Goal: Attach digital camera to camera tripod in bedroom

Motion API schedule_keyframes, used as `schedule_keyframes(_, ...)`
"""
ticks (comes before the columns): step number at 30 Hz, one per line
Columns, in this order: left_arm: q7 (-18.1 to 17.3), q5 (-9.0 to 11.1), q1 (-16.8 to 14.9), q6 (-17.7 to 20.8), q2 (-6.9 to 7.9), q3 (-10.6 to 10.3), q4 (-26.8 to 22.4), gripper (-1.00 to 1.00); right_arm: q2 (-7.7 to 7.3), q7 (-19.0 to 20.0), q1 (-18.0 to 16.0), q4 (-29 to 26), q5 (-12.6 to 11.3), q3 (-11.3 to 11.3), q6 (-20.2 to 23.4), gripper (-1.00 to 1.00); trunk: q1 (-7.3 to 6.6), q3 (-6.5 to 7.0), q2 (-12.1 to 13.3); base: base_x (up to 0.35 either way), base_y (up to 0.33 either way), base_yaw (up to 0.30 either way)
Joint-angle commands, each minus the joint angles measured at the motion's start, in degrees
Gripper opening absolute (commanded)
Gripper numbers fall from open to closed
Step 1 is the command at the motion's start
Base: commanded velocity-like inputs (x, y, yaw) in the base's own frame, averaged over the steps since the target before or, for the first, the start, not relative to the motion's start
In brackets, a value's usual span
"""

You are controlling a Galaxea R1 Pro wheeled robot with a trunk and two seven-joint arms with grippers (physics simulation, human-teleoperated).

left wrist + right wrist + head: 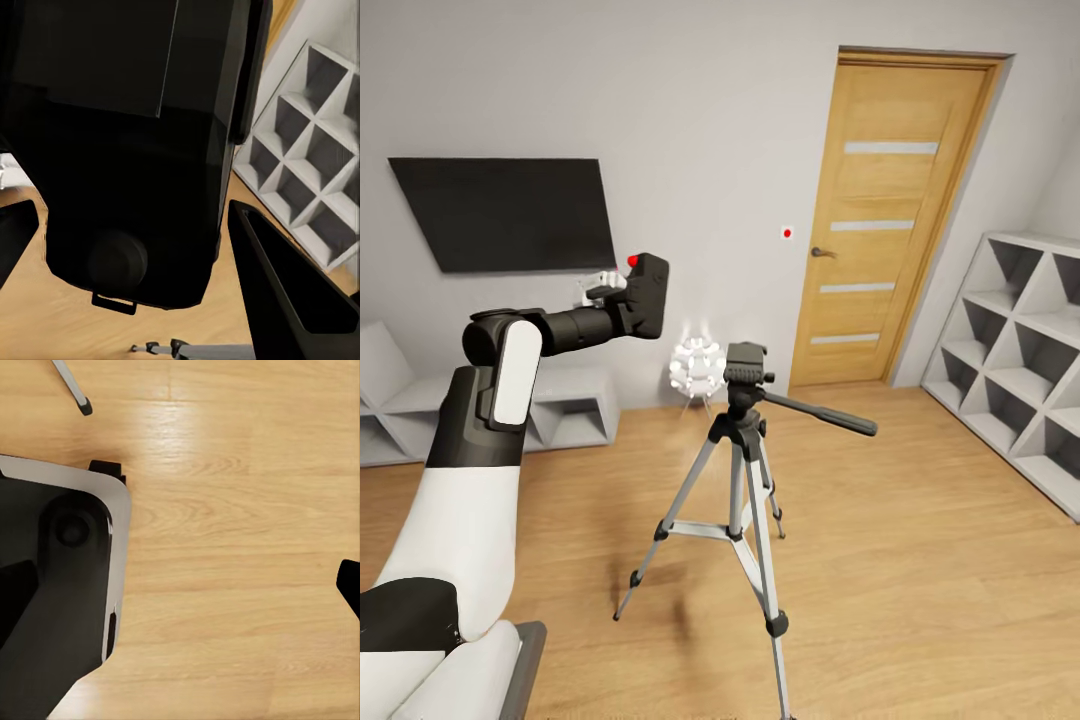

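In the head view my left gripper (622,298) is shut on the digital camera (647,292), a black box with its red button on top. I hold it at chest height, up and to the left of the camera tripod (745,440). The tripod stands on the wood floor with silver legs spread, its black head (746,364) bare and its pan handle pointing right. In the left wrist view the camera (135,150) sits between the dark fingers (289,296). My right gripper (180,592) is open over bare floor, beside a tripod foot (85,406).
White cube shelving (1015,350) lines the right wall and a wooden door (885,220) is shut behind the tripod. A black TV (505,212) hangs at the left above low white shelves (565,410). A white ball-shaped lamp (697,368) stands by the wall. My base (52,607) shows below.
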Motion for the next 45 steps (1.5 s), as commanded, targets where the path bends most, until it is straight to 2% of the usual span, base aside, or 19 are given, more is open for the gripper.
schedule_keyframes(1,-0.7,-0.1,-0.1,0.2,-0.02,0.1,0.0,-1.0,-0.03,0.1,-0.1,0.2,0.5,-0.5,-0.3,1.0,0.03,-0.21,-0.1,0.0,0.0,0.0)
schedule_keyframes(14,-0.6,0.7,-0.1,0.2,-0.05,0.0,-0.4,-1.0,0.0,0.1,-0.1,0.2,0.5,-0.5,-0.4,1.0,0.03,-1.28,-0.1,0.0,0.0,0.0)
schedule_keyframes(35,-0.5,0.9,-0.1,0.2,-0.05,0.1,0.1,-1.0,-0.07,1.1,-0.1,0.2,0.7,-0.4,-0.5,1.0,0.03,-1.37,-0.1,0.0,0.0,0.0)
schedule_keyframes(38,-0.5,0.9,-0.1,0.2,-0.05,0.1,-0.2,-1.0,-0.03,0.2,-0.1,0.2,0.5,-0.4,-0.3,1.0,0.03,-1.37,-0.1,0.0,0.0,0.0)
schedule_keyframes(39,-0.5,0.9,-0.1,0.2,-0.05,0.1,0.3,-1.0,-0.83,0.2,-0.1,-2.5,0.8,-0.5,0.0,1.0,0.03,-1.37,-0.1,0.0,0.0,0.0)
schedule_keyframes(40,-0.5,0.9,-0.1,0.2,-0.05,0.1,0.3,-1.0,-0.92,0.1,-0.1,-4.9,0.7,-0.6,0.2,1.0,0.03,-1.37,-0.1,0.0,0.0,0.0)
schedule_keyframes(41,-0.5,0.9,-0.1,0.2,-0.05,0.1,0.3,-1.0,-0.94,0.1,-0.1,-6.4,0.6,-0.6,0.5,1.0,0.03,-1.37,-0.1,0.0,0.0,0.0)
schedule_keyframes(45,-0.4,0.9,-0.1,0.2,-0.05,0.1,0.4,-1.0,-0.47,-1.6,0.0,-19.5,0.2,-0.8,6.2,1.0,0.03,-1.37,-0.1,0.0,0.0,0.0)
